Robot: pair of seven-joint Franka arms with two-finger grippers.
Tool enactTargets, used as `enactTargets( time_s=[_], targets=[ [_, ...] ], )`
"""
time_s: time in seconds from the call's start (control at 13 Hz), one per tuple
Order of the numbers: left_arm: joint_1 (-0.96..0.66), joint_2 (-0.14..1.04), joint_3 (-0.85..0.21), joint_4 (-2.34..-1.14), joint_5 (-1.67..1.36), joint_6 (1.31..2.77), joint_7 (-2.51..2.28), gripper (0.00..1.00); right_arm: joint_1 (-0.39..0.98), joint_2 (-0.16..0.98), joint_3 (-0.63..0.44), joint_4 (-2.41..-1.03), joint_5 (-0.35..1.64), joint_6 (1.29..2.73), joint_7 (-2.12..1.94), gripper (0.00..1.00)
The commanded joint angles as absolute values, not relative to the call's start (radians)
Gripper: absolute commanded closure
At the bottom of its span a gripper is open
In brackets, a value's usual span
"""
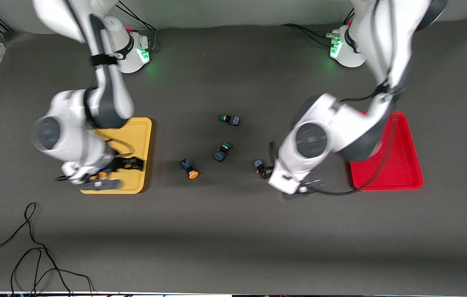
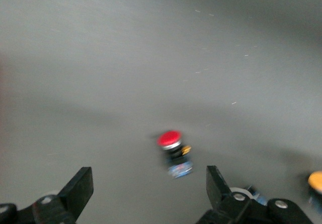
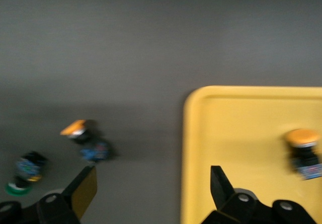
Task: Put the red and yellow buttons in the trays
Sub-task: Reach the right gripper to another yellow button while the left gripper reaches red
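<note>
**A:** How far along is the sorting?

**B:** Under halfway, I'd judge. One small dark-bodied push-button with an orange-yellow cap [image 3: 302, 151] already sits in the shallow yellow plastic tray [image 1: 140, 136] at centre-left of the front view. The right gripper [image 3: 151, 186] hangs over that tray's edge with its fingers apart and nothing between them.

**A:** And the shallow red plastic tray [image 1: 402, 165]?

**B:** At centre-right; no button shows on its visible part, though the left arm covers some of it.

**A:** What's left?

**B:** A second orange-capped button [image 1: 189, 168] lies on the dark table mat [image 1: 233, 231] just below the front view's centre. A red-capped button [image 2: 173, 153] lies toward the red tray, and the left gripper [image 2: 148, 189] is over it, fingers spread wide and not touching. I can find only one red cap.

**A:** The two green-capped switches [image 1: 222, 151]?

**B:** Mid-frame, apparently not wanted.
</note>
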State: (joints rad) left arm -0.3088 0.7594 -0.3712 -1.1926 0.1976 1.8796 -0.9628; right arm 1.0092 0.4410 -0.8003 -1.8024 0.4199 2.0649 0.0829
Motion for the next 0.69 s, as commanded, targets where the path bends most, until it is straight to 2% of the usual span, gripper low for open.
enactTargets(
  time_s=[0.0,0.31,0.62],
  targets=[
    [-0.336,0.865,-0.353,-1.126,0.229,1.927,-1.035,0.00,1.098,0.526,-0.787,-1.746,0.445,2.121,0.250,0.00],
    [-0.337,0.868,-0.353,-1.248,0.248,2.037,-1.132,0.01,1.111,0.629,-0.701,-1.752,0.563,2.259,0.265,0.00],
    [-0.356,0.867,-0.353,-1.337,0.247,2.100,-1.218,0.04,1.111,0.696,-0.663,-1.801,0.577,2.386,0.191,0.00]
  ],
)
